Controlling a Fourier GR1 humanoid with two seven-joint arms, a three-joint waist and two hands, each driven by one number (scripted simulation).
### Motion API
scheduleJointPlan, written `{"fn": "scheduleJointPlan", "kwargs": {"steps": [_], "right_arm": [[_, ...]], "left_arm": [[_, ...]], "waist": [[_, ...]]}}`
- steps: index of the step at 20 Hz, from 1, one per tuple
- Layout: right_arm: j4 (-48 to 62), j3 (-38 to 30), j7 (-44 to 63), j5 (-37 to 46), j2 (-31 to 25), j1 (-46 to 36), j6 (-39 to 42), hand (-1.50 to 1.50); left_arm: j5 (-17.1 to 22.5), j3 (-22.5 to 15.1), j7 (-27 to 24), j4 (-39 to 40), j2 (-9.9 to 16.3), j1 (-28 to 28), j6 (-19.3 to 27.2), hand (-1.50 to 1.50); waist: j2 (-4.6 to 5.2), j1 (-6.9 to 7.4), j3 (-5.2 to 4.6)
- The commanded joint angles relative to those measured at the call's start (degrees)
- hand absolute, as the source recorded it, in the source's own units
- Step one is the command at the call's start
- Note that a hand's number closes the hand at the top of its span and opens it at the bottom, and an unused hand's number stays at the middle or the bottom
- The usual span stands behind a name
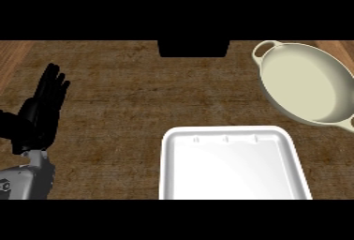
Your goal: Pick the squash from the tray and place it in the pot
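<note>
Left hand rests at the left edge, fingers straight and up, holding nothing; right hand not visible. White tray at centre-bottom looks bare, cream pot at upper right looks bare too; squash not visible anywhere. Step unclear, probably pre-pick; next move needs the squash located first.

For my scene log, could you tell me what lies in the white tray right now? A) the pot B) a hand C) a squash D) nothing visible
D: the tray shows only its bare white floor; no squash is in view, the pot sits apart at upper right, and the left hand rests at the left.
</note>
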Motion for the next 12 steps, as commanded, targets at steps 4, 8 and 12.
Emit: {"fn": "scheduleJointPlan", "kwargs": {"steps": [4, 8, 12], "right_arm": [[18.0, -0.9, 2.0, -0.7, -2.7, -15.3, 3.3, 1.50], [29.3, 2.7, -2.3, 5.1, -0.4, -22.9, 0.0, 1.50], [39.1, 2.7, -8.6, 10.2, -0.2, -27.7, -4.5, 1.50]], "left_arm": [[-1.0, -0.7, 3.6, -2.5, -0.3, -1.0, 0.6, 0.00], [-1.2, 0.4, 0.9, 2.6, -0.3, -4.4, 0.5, 0.00], [-0.1, 0.6, 2.8, -1.3, 1.1, -1.7, -1.3, 0.00]], "waist": [[0.05, 0.60, 0.03], [0.18, 0.72, 0.03], [0.23, 1.29, 0.06]]}}
